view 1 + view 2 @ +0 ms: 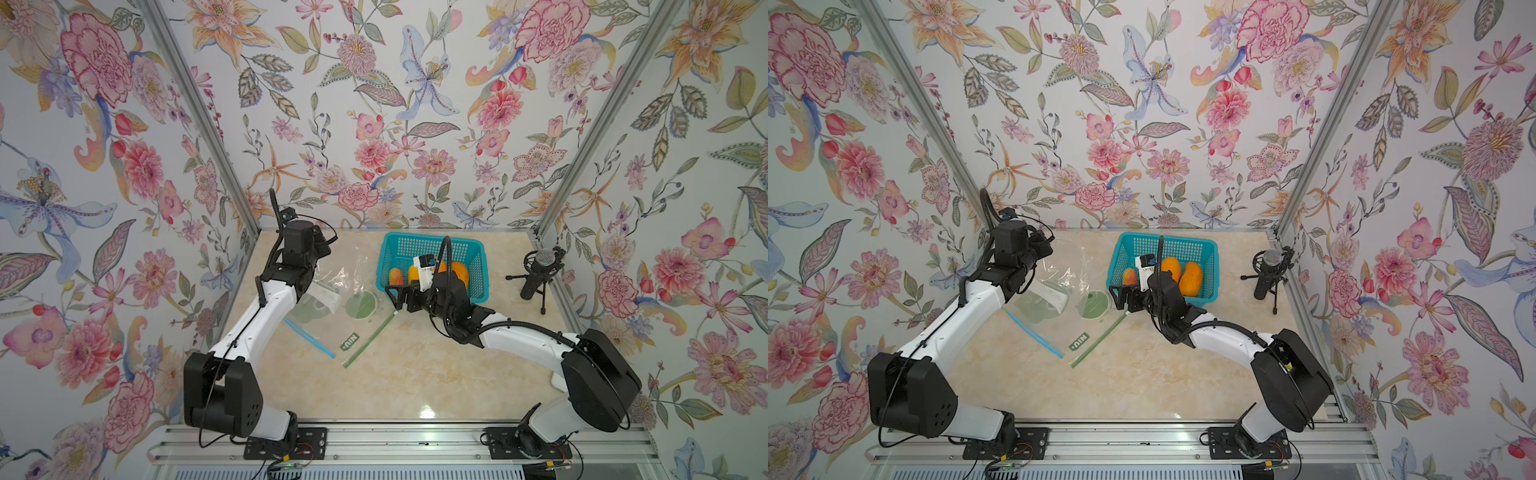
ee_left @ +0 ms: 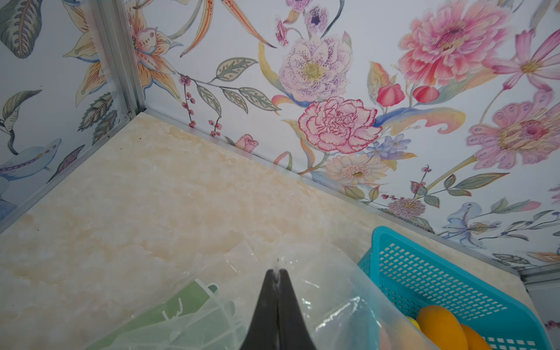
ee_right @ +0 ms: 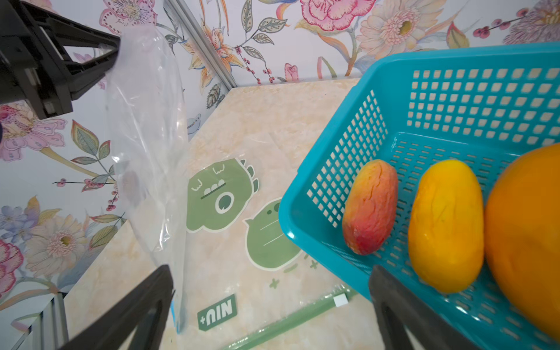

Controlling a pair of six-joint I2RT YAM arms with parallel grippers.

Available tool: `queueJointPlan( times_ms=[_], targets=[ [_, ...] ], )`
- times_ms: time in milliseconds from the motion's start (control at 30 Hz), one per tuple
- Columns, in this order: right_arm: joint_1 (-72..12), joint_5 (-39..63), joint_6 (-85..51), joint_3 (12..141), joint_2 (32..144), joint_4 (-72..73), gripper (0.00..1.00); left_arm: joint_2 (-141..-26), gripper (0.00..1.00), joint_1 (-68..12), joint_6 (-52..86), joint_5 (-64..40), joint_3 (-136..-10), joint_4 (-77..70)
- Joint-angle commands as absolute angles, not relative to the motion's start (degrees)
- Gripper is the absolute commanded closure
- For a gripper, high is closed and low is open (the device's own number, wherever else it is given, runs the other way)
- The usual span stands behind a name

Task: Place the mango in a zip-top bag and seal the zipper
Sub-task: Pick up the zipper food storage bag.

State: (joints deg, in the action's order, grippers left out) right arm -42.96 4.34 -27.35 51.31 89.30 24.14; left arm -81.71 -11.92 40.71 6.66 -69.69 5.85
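Note:
My left gripper (image 2: pixel 278 271) is shut on the film of a clear zip-top bag (image 3: pixel 145 136) with a blue zipper (image 1: pixel 309 338), holding its one end raised off the table. A second clear bag (image 3: pixel 224 194) with green prints and a green zipper (image 1: pixel 370 340) lies flat beside it. Four mangoes lie in the blue basket (image 3: pixel 333 127): a small reddish one (image 3: pixel 371 206), a yellow one (image 3: pixel 445 224) and two large orange ones (image 3: pixel 527 236). My right gripper (image 3: pixel 269 269) stands open and empty at the basket's near left corner, above the green zipper's end.
A black microphone on a small tripod (image 1: pixel 538 270) stands to the right of the basket (image 1: pixel 432 239). Flowered walls close the table at the back and on both sides. The left arm (image 1: pixel 266 307) reaches over the raised bag's left part.

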Motion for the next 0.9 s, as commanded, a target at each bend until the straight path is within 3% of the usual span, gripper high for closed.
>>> queueJointPlan(
  times_ms=[0,233,533,600,700,767,867],
  targets=[
    [-43.38,11.87,-31.32,49.26,91.62,37.67,0.00,-77.99,1.00,-13.28,51.30,5.43,-67.02,4.77],
    [-47.06,15.44,-27.83,46.78,95.49,49.38,0.00,-72.26,1.00,-14.26,59.59,5.20,-67.55,6.59],
    [-50.22,12.15,-23.14,46.34,97.67,49.62,0.00,-68.31,1.00,-15.56,66.00,3.34,-66.34,4.36],
    [-50.74,12.65,-22.19,47.37,98.32,49.57,0.06,-68.03,1.00,-15.56,66.98,3.00,-66.09,3.65],
    [-51.09,13.14,-21.80,48.45,98.57,49.35,0.23,-68.03,1.00,-15.58,68.25,2.59,-65.48,2.32],
    [-50.98,12.87,-21.61,48.53,97.95,48.64,0.37,-67.95,1.00,-15.58,69.10,2.64,-64.59,0.92],
    [-50.79,12.24,-20.91,48.18,96.28,46.78,0.69,-68.33,1.00,-15.60,69.82,3.11,-63.73,-0.21]
  ],
)
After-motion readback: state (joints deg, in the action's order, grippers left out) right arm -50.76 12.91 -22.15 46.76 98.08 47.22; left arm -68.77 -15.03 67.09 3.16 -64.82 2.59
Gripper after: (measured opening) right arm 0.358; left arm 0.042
